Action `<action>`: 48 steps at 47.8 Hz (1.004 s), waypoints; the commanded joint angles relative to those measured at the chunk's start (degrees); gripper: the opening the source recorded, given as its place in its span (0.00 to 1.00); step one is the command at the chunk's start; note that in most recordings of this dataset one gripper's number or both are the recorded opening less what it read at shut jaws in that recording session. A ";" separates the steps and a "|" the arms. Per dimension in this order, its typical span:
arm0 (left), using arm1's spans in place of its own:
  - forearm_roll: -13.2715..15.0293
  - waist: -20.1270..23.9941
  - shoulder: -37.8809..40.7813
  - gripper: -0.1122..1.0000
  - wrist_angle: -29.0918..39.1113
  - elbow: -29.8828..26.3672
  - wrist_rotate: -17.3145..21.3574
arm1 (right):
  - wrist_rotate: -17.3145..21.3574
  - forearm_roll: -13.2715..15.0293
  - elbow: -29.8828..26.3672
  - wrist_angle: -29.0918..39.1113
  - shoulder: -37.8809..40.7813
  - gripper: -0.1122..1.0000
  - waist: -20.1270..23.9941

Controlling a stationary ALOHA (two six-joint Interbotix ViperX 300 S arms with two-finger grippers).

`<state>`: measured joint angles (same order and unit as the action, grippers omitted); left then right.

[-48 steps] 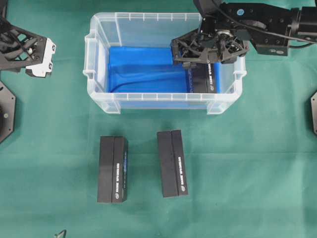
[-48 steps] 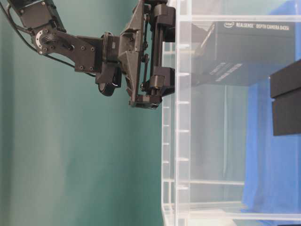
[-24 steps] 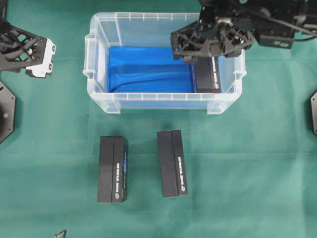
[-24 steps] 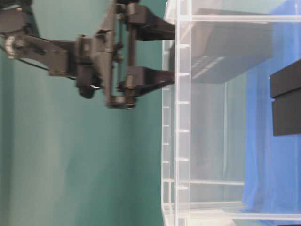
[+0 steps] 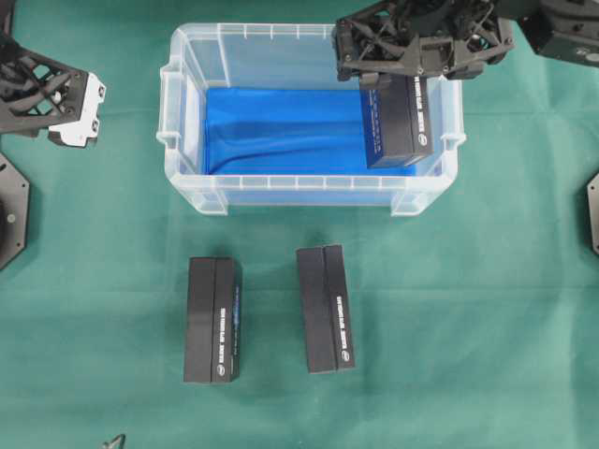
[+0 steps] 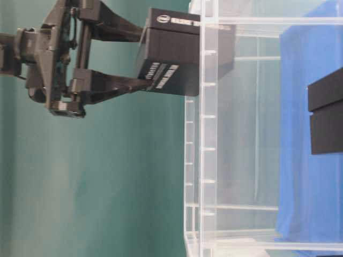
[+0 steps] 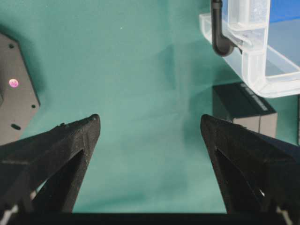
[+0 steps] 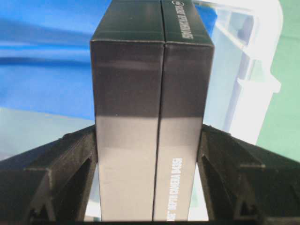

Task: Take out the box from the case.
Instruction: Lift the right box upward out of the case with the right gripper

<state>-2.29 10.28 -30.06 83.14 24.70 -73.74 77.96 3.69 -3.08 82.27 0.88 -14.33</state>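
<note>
Over on the far left of the overhead view, the left gripper (image 5: 70, 112) hangs above the green cloth (image 5: 468, 309) with nothing in it; its wrist view shows the two black fingers (image 7: 70, 140) spread wide over bare cloth, well apart from the case (image 5: 168, 140). Right of it sits the case, a clear plastic bin with a ribbed rim and a blue liner (image 5: 271, 131) on its bottom. Near of the case, two black boxes lie on the cloth: the left spare box (image 5: 212, 319) and the right spare box (image 5: 326, 308), side by side with a gap between them. At the case's right end, the right gripper (image 5: 412, 51) clamps the box (image 5: 398, 122), its fingers (image 8: 70, 154) pressed against the box's two long sides. From table level the box (image 6: 177, 51) is partly above the rim, its other end still inside the case walls, clear of the liner.
</note>
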 commanded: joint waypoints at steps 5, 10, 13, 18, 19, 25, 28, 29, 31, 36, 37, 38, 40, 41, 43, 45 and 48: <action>-0.09 -0.35 -0.26 0.97 -0.18 -1.58 0.09 | 0.09 0.35 -3.96 2.55 -1.93 0.68 0.18; -0.09 -0.35 -0.26 0.97 -0.18 -1.67 0.09 | 0.09 0.44 -5.62 4.39 -1.93 0.68 0.18; -0.09 -0.35 -0.26 0.97 -0.18 -1.67 0.09 | 0.09 0.62 -6.33 5.45 -1.93 0.68 0.18; -0.09 -0.35 -0.26 0.97 -0.18 -1.67 0.09 | 0.09 0.70 -8.00 7.03 -1.93 0.68 0.44; -0.09 -0.35 -0.26 0.97 -0.18 -1.67 0.09 | 0.09 0.62 -8.35 7.29 -1.93 0.68 0.44; -0.09 -0.35 -0.26 0.97 -0.18 -1.58 0.09 | 0.09 0.79 -10.55 8.44 -1.93 0.68 0.62; -0.09 -0.35 -0.26 0.97 -0.18 -1.58 0.09 | 0.09 0.97 -11.43 9.32 -1.93 0.68 0.70; -0.09 -0.26 -0.26 0.97 -0.18 -1.67 0.09 | 0.09 1.05 -11.69 9.58 -1.93 0.68 0.70; -0.09 -0.35 -0.26 0.97 -0.18 -1.58 0.09 | 0.09 1.32 -12.22 10.20 -1.93 0.68 0.70; -0.09 -0.35 -0.26 0.97 -0.18 -1.67 0.09 | 0.09 1.58 -13.10 11.60 -1.93 0.68 0.97; -0.09 -0.35 -0.26 0.97 -0.18 -1.58 0.18 | 0.09 1.58 -13.18 11.78 -1.93 0.68 0.88; -0.09 -0.35 -0.26 0.97 -0.18 -1.58 0.09 | 0.09 1.58 -13.18 11.87 -1.93 0.68 0.97; -0.09 -0.26 -0.26 0.97 -0.18 -1.67 0.18 | 0.09 1.58 -13.18 11.95 -2.02 0.68 1.05; -0.09 -0.35 -0.26 0.97 -0.18 -1.67 0.09 | 0.09 1.58 -13.18 11.95 -1.93 0.68 1.05; -0.09 -0.35 -0.26 0.97 -0.18 -1.67 0.18 | 0.09 1.58 -13.18 11.87 -1.93 0.68 1.14; -0.09 -0.35 -0.26 0.97 -0.18 -1.67 0.18 | 0.09 1.58 -13.18 11.95 -1.93 0.68 1.14; -0.09 -0.35 -0.26 0.97 -0.18 -1.58 0.18 | 0.09 1.58 -13.18 11.95 -1.93 0.68 1.14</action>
<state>-2.29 10.11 -30.06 83.14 24.61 -73.65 77.96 5.01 -14.68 94.04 0.97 -13.36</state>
